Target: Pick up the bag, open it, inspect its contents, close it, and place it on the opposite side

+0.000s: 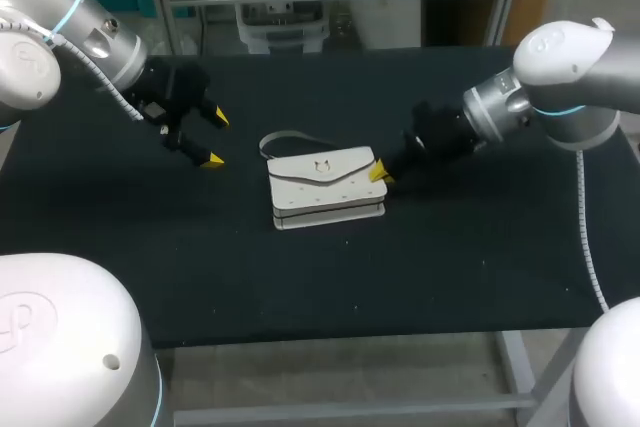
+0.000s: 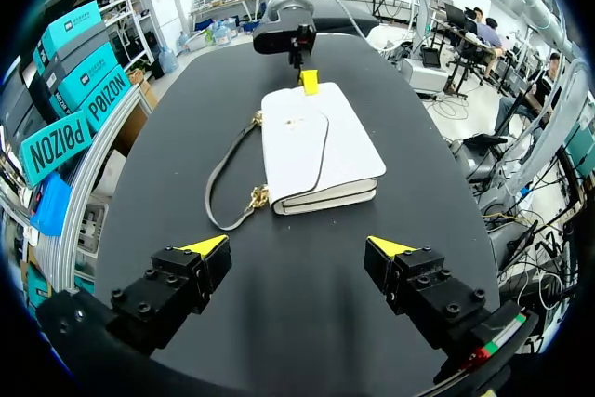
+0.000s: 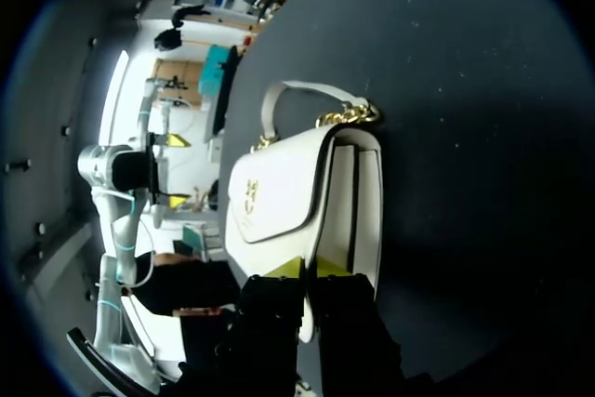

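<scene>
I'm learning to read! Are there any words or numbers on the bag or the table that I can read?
Bag: no words or numbers to read; its flap has only a small gold clasp, which is a shape and not letters.
Table: no writing on it.

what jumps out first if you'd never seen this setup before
A white handbag lies flat in the middle of the black table, flap closed, its strap looped out on the left side. The right gripper is pinched on the bag's right edge at the flap. The left gripper hangs open above the table to the bag's left, apart from it.
</scene>
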You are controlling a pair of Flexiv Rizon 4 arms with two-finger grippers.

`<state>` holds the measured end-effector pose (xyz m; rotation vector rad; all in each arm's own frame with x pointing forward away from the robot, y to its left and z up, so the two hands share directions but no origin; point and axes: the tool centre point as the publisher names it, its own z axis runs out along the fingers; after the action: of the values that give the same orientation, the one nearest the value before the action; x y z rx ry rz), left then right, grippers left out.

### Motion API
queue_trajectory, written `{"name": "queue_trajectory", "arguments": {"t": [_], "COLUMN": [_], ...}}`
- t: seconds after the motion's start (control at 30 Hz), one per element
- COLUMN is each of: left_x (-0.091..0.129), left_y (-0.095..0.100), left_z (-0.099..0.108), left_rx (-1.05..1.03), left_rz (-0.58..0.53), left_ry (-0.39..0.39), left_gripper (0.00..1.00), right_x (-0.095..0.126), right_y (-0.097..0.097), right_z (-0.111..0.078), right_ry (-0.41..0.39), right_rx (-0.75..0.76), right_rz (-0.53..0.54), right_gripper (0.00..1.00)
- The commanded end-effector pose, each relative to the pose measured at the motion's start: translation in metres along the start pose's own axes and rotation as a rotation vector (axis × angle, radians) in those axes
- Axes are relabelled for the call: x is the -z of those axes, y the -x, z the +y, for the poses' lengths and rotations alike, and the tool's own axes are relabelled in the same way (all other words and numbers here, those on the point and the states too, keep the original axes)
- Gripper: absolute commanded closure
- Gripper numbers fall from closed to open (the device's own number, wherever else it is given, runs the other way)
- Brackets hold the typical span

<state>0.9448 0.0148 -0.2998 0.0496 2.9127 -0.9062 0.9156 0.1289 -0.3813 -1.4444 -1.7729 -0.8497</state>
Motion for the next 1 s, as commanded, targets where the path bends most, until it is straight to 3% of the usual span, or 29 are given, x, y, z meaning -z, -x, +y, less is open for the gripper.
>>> {"name": "queue_trajectory", "arguments": {"t": [0.03,0.3,0.33,0.4,0.73,1.0], "left_x": [-0.001,-0.001,-0.001,-0.001,-0.001,-0.001], "left_y": [0.000,0.000,0.000,0.000,0.000,0.000], "left_z": [0.001,0.001,0.001,0.001,0.001,0.001], "left_rx": [-0.001,-0.001,-0.001,-0.001,-0.001,-0.001], "left_rz": [-0.002,-0.002,-0.002,-0.002,-0.002,-0.002], "left_ry": [-0.003,-0.003,-0.003,-0.003,-0.003,-0.003], "left_gripper": [0.00,0.00,0.00,0.00,0.00,0.00], "right_x": [-0.001,-0.002,-0.001,0.001,0.045,0.067], "right_y": [-0.007,-0.007,-0.007,-0.007,-0.020,-0.043], "right_z": [-0.015,-0.019,-0.019,-0.020,-0.027,-0.040], "right_ry": [0.085,0.088,0.083,0.073,0.042,-0.025], "right_rx": [-0.002,-0.013,-0.014,-0.014,0.042,0.358], "right_rz": [-0.026,-0.016,-0.011,-0.005,-0.048,-0.216], "right_gripper": [1.00,1.00,0.81,0.00,0.00,0.00]}}
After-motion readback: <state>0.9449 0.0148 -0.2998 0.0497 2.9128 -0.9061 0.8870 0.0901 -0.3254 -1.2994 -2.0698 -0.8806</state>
